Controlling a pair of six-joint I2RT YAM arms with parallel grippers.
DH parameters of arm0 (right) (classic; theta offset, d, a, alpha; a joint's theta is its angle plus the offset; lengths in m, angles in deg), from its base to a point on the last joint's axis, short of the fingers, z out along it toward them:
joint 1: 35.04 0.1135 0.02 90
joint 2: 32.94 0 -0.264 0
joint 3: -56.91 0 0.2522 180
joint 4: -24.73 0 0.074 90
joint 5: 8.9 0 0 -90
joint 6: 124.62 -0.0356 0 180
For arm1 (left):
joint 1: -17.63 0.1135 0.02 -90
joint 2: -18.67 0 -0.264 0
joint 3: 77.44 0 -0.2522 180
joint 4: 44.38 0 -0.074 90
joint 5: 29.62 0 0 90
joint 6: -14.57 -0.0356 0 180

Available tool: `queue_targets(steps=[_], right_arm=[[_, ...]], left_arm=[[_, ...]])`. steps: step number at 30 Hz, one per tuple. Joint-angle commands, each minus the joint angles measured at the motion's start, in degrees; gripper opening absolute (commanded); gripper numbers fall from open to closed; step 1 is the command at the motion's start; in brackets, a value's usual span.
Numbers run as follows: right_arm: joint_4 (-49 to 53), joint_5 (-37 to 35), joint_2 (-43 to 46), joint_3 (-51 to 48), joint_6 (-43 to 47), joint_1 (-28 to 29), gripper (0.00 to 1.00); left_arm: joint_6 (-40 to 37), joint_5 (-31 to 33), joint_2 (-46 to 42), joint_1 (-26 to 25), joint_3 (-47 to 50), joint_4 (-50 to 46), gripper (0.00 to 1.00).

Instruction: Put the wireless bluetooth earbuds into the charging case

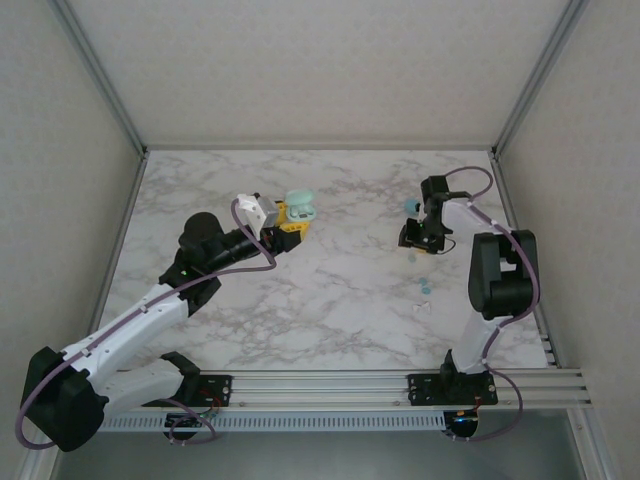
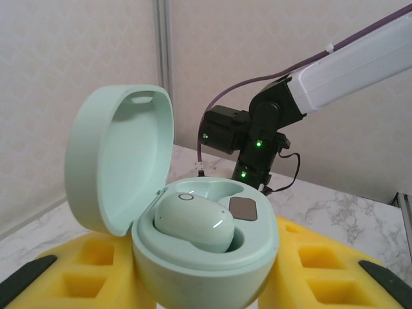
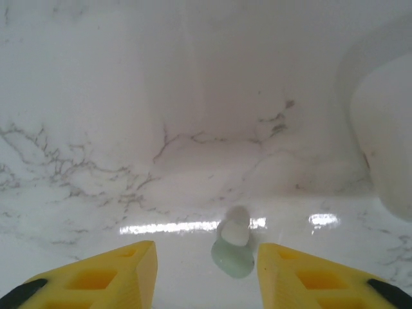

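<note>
My left gripper [image 1: 291, 222] is shut on the charging case [image 1: 300, 208], holding it above the table left of centre. In the left wrist view the pale green case [image 2: 206, 257] sits between the yellow fingers [image 2: 71, 270] with its lid up. One earbud [image 2: 194, 222] lies in the left well, and the well beside it is bare. My right gripper [image 1: 412, 243] hangs low over the table at the right. In the right wrist view its fingers [image 3: 96, 277] stand open around a second earbud [image 3: 232, 257], which lies on the marble nearer the right finger, untouched.
A small light-blue piece [image 1: 411, 206] lies just beyond the right gripper. Another teal bit [image 1: 425, 287] and a tiny white piece [image 1: 420, 307] lie nearer the right arm's base. Metal frame posts and white walls [image 1: 320, 60] bound the marble table [image 1: 330, 300].
</note>
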Motion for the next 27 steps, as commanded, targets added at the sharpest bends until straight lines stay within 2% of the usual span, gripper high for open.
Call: queue_targets(steps=[1, 7, 17, 27], right_arm=[[2.4, -1.3, -3.1, 3.2, 0.0, -0.4, 0.47], [2.5, 1.4, -2.9, 1.0, -1.5, -0.3, 0.49], [2.5, 1.7, -3.1, -2.2, -1.8, 0.1, 0.5], [1.0, 8.5, -2.5, -1.6, -1.3, 1.7, 0.48]], left_arm=[[-0.7, 0.3, -1.3, -0.6, -0.3, 0.0, 0.25], [-0.7, 0.5, -1.6, -0.7, -0.1, 0.0, 0.25], [-0.9, 0.1, -1.0, -0.7, -0.3, 0.2, 0.25], [-0.8, 0.3, -1.1, -0.7, -0.2, 0.2, 0.25]])
